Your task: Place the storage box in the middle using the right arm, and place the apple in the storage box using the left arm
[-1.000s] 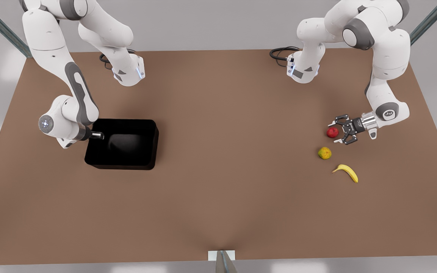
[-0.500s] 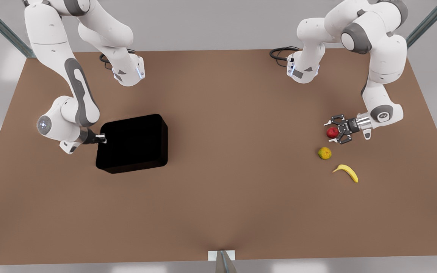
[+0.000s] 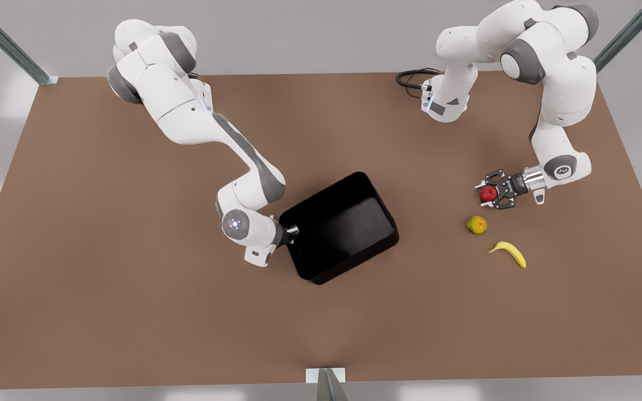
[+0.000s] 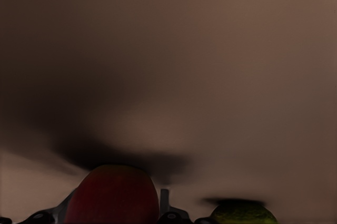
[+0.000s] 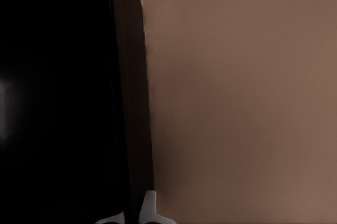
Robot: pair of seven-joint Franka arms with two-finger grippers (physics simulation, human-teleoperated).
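carried by its rim, the storage box (image 3: pixel 343 225) has moved to mid-table, skewed, since a second ago. right gripper (image 3: pixel 292 233) pinches the wall nearest it, to steer it. left gripper (image 3: pixel 494 190) has closed around the apple (image 3: pixel 488 194), the green fruit (image 3: pixel 476 224) just beside, ready to lift.

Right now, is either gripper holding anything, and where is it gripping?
The right gripper pinches the storage box by its rim at one short end. The left gripper closes around the apple at its sides.
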